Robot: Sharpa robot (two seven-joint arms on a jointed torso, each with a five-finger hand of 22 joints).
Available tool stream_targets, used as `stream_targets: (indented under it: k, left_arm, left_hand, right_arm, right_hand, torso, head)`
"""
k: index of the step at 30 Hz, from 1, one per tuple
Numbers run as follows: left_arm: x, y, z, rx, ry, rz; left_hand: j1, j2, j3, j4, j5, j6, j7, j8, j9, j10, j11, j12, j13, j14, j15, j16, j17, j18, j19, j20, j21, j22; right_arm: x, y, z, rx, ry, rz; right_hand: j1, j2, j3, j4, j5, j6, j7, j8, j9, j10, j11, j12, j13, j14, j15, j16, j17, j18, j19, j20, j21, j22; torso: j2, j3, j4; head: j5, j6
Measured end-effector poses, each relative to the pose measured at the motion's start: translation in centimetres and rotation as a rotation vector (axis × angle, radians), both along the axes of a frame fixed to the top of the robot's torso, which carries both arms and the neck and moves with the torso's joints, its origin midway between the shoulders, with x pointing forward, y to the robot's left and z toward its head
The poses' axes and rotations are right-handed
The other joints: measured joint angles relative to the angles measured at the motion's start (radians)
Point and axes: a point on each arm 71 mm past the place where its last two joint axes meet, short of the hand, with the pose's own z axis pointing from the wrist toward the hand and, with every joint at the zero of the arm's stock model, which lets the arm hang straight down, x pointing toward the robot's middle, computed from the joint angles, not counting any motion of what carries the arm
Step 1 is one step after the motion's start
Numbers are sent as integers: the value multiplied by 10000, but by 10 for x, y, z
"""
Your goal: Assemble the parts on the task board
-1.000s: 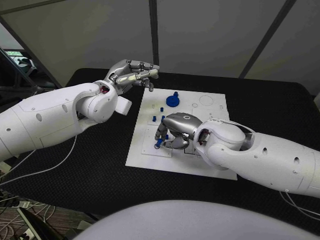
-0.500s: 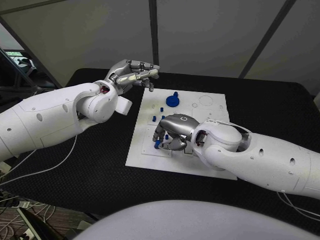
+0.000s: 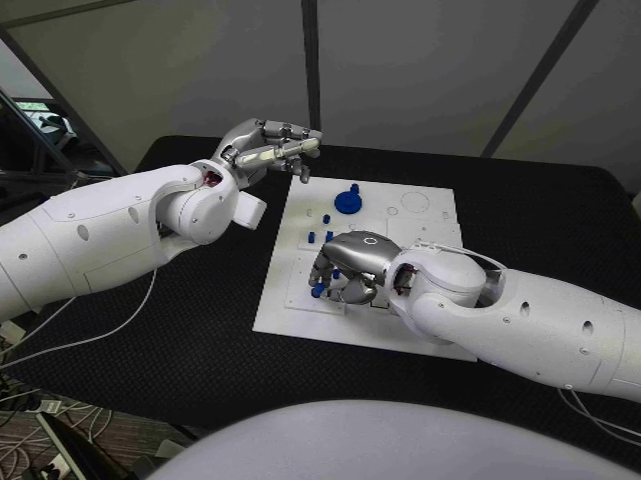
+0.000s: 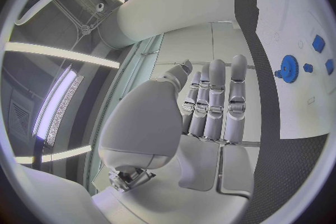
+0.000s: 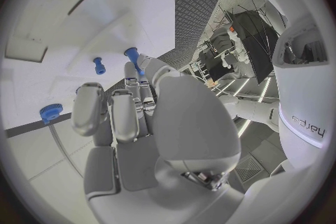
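The white task board (image 3: 294, 318) lies mid-table. My right hand (image 3: 352, 268) hovers low over its near-left part and pinches a small blue peg (image 3: 319, 291) at its fingertips. In the right wrist view that peg (image 5: 131, 56) points down at the board (image 5: 105, 0), close to another blue peg (image 5: 99, 65) standing there. A blue gear (image 3: 348, 200) stands at the board's far side, with small blue pieces (image 3: 316, 237) in front of it. My left hand (image 3: 270, 150) is raised beyond the board's far-left corner; its fingers (image 4: 213, 101) lie side by side and hold nothing.
The left wrist view shows the board (image 4: 294, 11) with the blue gear (image 4: 288, 68) and small blue pieces (image 4: 318, 43). Black table (image 3: 551, 220) surrounds the board. Recesses and outlined holes mark the board's far-right part (image 3: 414, 202).
My right hand has shifted slightly over the board's near-left part, carrying the blue peg with it. The left hand has stayed put.
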Motion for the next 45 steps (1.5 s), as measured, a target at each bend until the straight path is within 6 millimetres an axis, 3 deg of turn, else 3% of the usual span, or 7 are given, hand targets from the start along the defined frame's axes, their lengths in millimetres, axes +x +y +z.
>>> stream_targets:
  k: [7,10,14,31,39,43,45]
  left_arm:
    - [0,0,0,6,11,2]
    - [0,0,0,5,16,-9]
    - [0,0,0,5,25,-16]
    - [1,0,-1,22,74,-40]
    - [1,3,-2,52,89,3]
    - [0,5,-3,96,122,29]
    - [0,6,-4,110,135,40]
  left_hand:
    - [0,0,0,0,0,0,0,0,0,0,0,0,-1,0,0,0,-1,0,0,0,0,0]
    - [0,0,0,0,0,0,0,0,0,-28,-28,39,-1,-35,35,0,-1,0,0,0,0,1]
    - [0,0,0,0,0,0,0,0,0,-37,-37,39,-1,-35,35,0,-1,0,0,0,0,-8]
    - [0,0,0,0,0,0,0,0,0,-36,-37,38,-3,-35,35,0,-3,1,0,0,0,-6]
    - [0,0,0,0,0,-22,22,0,0,-36,-37,38,4,-35,35,0,1,1,0,0,-24,-13]
    - [0,0,0,0,0,-37,37,0,0,-35,-37,38,8,-35,35,0,6,1,0,0,-57,-16]
    - [0,0,0,0,0,-37,37,0,0,-35,-37,38,8,-35,35,0,5,1,0,0,-57,-15]
  right_arm:
    - [1,2,0,-155,-116,4]
    - [2,2,0,-200,-174,-15]
    - [2,1,-3,-283,-197,-48]
    - [1,-16,7,503,-928,-287]
    - [-9,-55,26,1453,-1317,-823]
    - [-2,-92,36,1630,-947,-1869]
    - [1,-111,36,1586,-645,-2459]
  right_hand:
    - [-51,45,0,0,-1,-41,42,-24,-2,-13,38,-153,-1,0,0,-48,-78,0,-7,7,0,-80]
    - [-324,51,1,39,0,-431,230,-228,-50,-428,201,-428,-78,-36,83,-55,-113,1,-122,122,-79,-174]
    - [-651,-254,-89,212,13,-1501,295,-530,-333,-1096,381,-758,-190,-36,219,-116,-187,1,-360,285,-275,-439]
    - [-742,-555,-345,320,13,-2223,29,-520,-443,-1383,403,-610,-122,-36,218,-171,-336,0,-555,338,-460,-713]
    - [-745,-552,-367,342,187,-1448,218,-133,-272,-209,167,208,186,-35,205,-232,-446,0,-520,227,-460,-622]
    - [-1261,-563,-742,717,187,-873,9,202,-143,1156,-140,1328,875,-32,-83,-133,-227,1,-269,-12,-195,-270]
    - [-1567,-622,-1086,907,511,-721,-144,352,-86,1529,-283,2198,1594,-35,-221,159,192,-7,33,-125,72,112]
  torso:
    - [0,-2,0]
    - [1,-1,0]
    - [1,2,0]
    - [-3,13,-16]
    - [-35,15,-40]
    - [-68,15,-83]
    - [-86,15,-113]
  head:
    - [-18,0]
    - [-19,0]
    - [-10,0]
    - [-64,0]
    - [-256,0]
    - [-513,0]
    - [-667,0]
